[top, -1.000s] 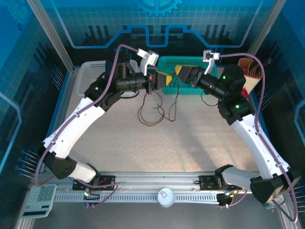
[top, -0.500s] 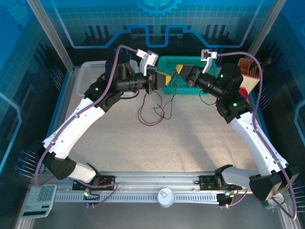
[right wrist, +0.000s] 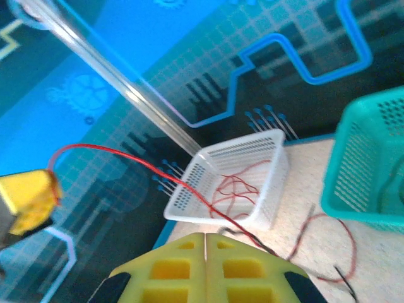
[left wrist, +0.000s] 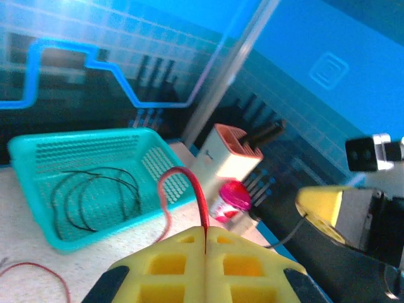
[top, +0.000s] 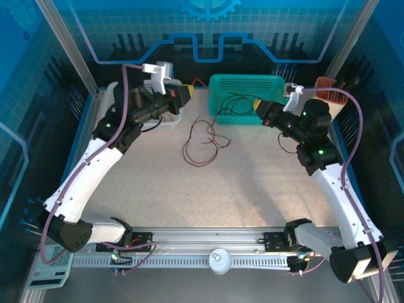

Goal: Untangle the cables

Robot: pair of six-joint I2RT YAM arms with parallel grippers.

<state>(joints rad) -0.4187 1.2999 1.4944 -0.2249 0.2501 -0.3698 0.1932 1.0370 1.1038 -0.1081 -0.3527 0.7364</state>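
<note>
Red cable (left wrist: pixel 201 205) clamped tight in L gripper (left wrist: pixel 205 243), more red loops (top: pixel 199 148) lying on table (top: pixel 240 183) btwn white basket (right wrist: pixel 240 142) & teal basket (top: pixel 246 79) w/ black cables (left wrist: pixel 95 196) inside; R gripper (right wrist: pixel 205 243) fingers together, I can't tell if pinching wire.

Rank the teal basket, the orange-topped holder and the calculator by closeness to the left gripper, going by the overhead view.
1. Teal basket, just right of the left gripper.
2. Orange-topped holder, far right corner.
3. Calculator, near left corner.
</note>
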